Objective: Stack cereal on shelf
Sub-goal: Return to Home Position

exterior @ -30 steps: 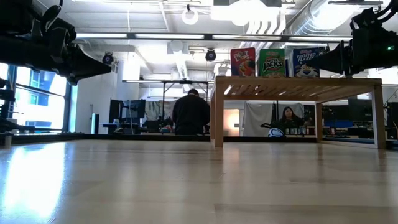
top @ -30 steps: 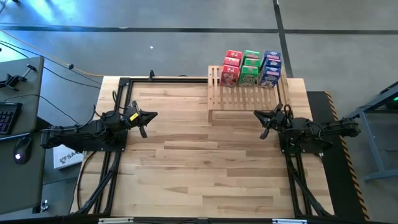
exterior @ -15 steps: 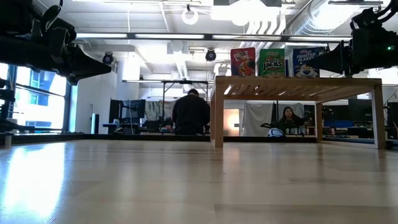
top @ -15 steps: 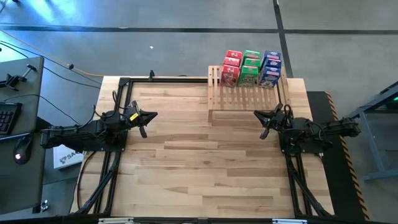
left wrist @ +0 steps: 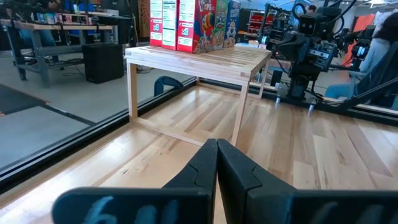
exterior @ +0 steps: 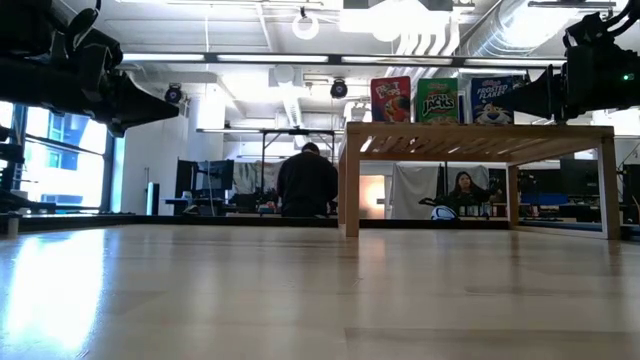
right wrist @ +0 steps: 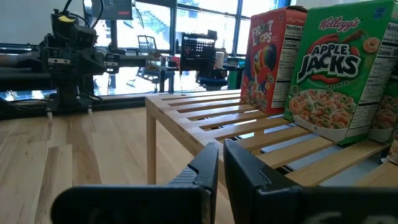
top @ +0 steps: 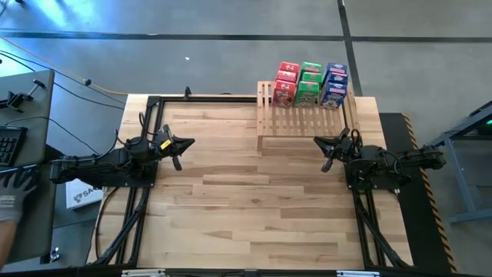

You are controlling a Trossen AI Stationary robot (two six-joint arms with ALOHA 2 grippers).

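Cereal stands on the light wooden slatted shelf (top: 306,115), which sits at the far edge of the pale plank tabletop (top: 231,200), toward the right arm's side. The small boxes are grouped by colour at the far end of the rack. In the high view the red cereal boxes (top: 285,85) are on the left, the green cereal boxes (top: 309,85) are in the middle and the blue cereal boxes (top: 335,85) are on the right. Each colour forms a file running front to back and appears three deep. All boxes stand upright, with neighbouring files close together. The low view shows one printed front of each colour side by side on the top slats.

The left gripper (left wrist: 217,144) hangs above the left side of the table, well apart from the shelf, and points toward it. Its fingers are pressed together and empty. The right gripper (right wrist: 221,147) hangs just in front of the shelf's near edge, clear of the slats. Its fingers are drawn in to a thin slit and hold nothing.

A person's hand (top: 13,187) rests on the grey desk (top: 38,92) beside the table's left end. In the room beyond, one person in dark clothing (exterior: 307,182) faces away and a second person (exterior: 463,186) is seated.
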